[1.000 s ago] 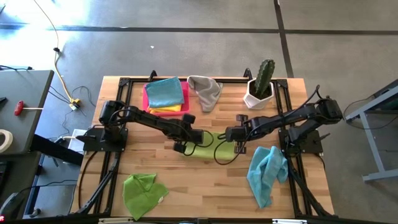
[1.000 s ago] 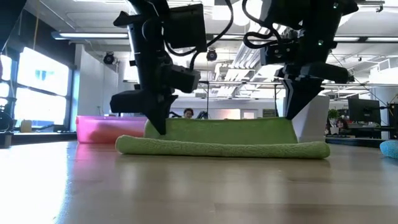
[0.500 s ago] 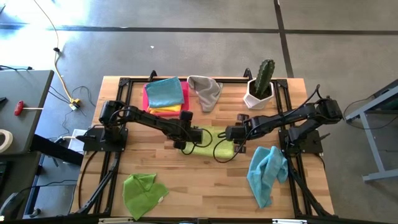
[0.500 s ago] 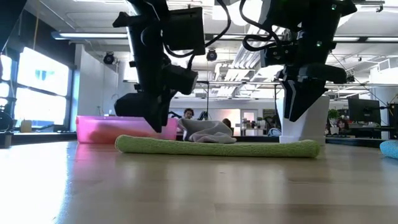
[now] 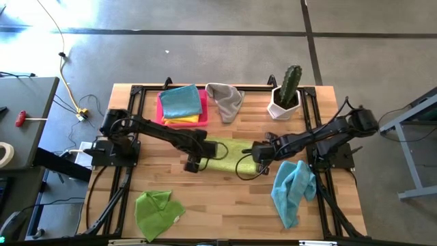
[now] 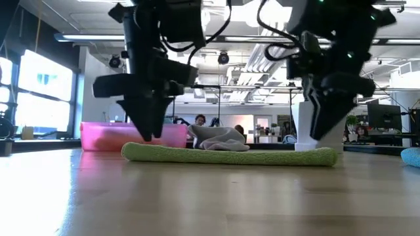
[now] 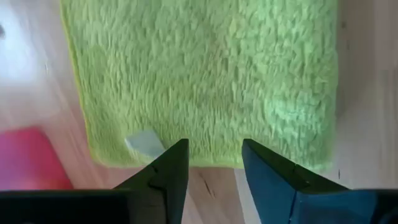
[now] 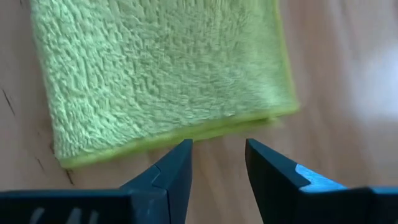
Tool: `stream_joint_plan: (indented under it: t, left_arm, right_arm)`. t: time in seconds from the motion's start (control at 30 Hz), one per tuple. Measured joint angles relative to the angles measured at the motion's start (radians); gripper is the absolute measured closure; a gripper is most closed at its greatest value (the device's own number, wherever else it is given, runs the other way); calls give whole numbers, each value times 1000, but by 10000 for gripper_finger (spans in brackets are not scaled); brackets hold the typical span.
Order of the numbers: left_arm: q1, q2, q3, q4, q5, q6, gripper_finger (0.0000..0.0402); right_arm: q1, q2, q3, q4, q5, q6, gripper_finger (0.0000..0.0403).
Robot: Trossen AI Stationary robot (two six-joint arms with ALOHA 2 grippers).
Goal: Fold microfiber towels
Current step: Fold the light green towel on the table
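A lime microfiber towel (image 5: 229,152) lies folded flat in the middle of the table, a low strip in the low view (image 6: 230,155). My left gripper (image 5: 193,162) hovers open just off the middle of the towel's left edge, its fingers (image 6: 147,134) clear of the cloth. My right gripper (image 5: 261,162) hovers open just off the towel's right edge, also above the cloth (image 6: 325,134). Neither holds anything. A small white tag (image 7: 144,143) shows on the towel's left edge.
A pink tray (image 5: 202,104) at the far left holds a folded light blue towel (image 5: 180,101) over a yellow one (image 5: 183,121). A grey towel (image 5: 225,99) and a potted cactus (image 5: 285,96) stand at the back. A crumpled green towel (image 5: 158,212) and a light blue one (image 5: 293,188) lie near the front edge.
Both grippers have opened and let go of the lime towel's raised layer, which has dropped flat onto the layer below. Both then drew back toward the table's near edge, the left one also toward the left.
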Motion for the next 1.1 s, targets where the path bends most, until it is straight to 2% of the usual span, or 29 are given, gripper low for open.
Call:
stream_joint_plan:
  t: [0.17, 0.33, 0.43, 0.6, 0.77, 1.1]
  left_arm:
    - [5, -59, -107, 153, 49, -58, 271]
    - [1, -57, -216, 291, 18, -123, 275]
    - [0, -53, -252, 406, 23, -139, 275]
    - [-29, -54, -268, 425, 15, -262, 275]
    - [-91, -52, -268, 421, 43, -363, 275]
    - [-209, -45, -273, 534, 19, -365, 275]
  right_arm:
    - [30, -80, -137, 199, -27, 140, 263]
    - [39, -167, -210, 257, -27, 317, 263]
    - [35, -174, -217, 258, -44, 396, 257]
    - [32, -152, -219, 272, -120, 549, 217]
    - [14, -135, -219, 232, -129, 703, 178]
    - [-3, -91, -286, 425, -137, 818, 171]
